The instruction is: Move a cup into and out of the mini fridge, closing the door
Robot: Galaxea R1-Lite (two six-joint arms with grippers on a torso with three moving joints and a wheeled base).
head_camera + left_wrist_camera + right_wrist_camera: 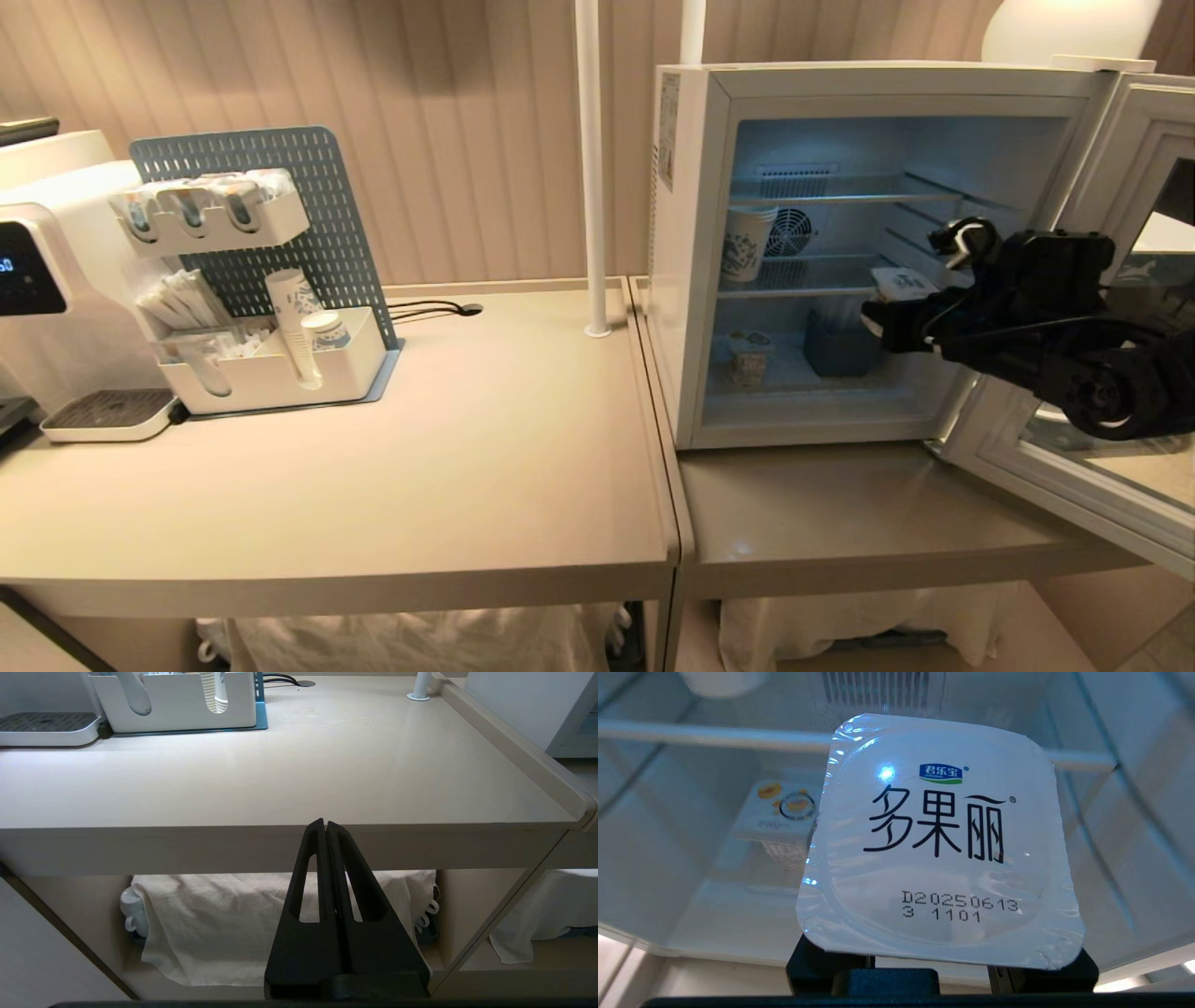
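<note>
**Right gripper holds a yogurt cup at the mouth of the open mini fridge**

The mini fridge [695,252] stands on the right-hand table [840,523] with its door [1111,373] swung wide open toward three o'clock. The right gripper [882,322] reaches in from three o'clock at the height of the lower wire shelf [803,280], and its jaws are clamped on the cup [901,283]. In the right wrist view that cup [938,835] fills the middle: a squarish white foil lid with black Chinese lettering, a small blue-and-green logo and a printed date code, the black fingers [817,966] showing just under its near edge.

A second yogurt tub [750,357], with orange print on its lid, sits on the fridge floor at about eight o'clock from the held cup. A dark blue box [840,345] stands beside it, and a patterned paper cup [747,243] stands on the lower wire shelf at the left.

The left gripper [325,826] hangs parked below the front edge of the left table [280,788], jaws pressed together with nothing between them.
</note>
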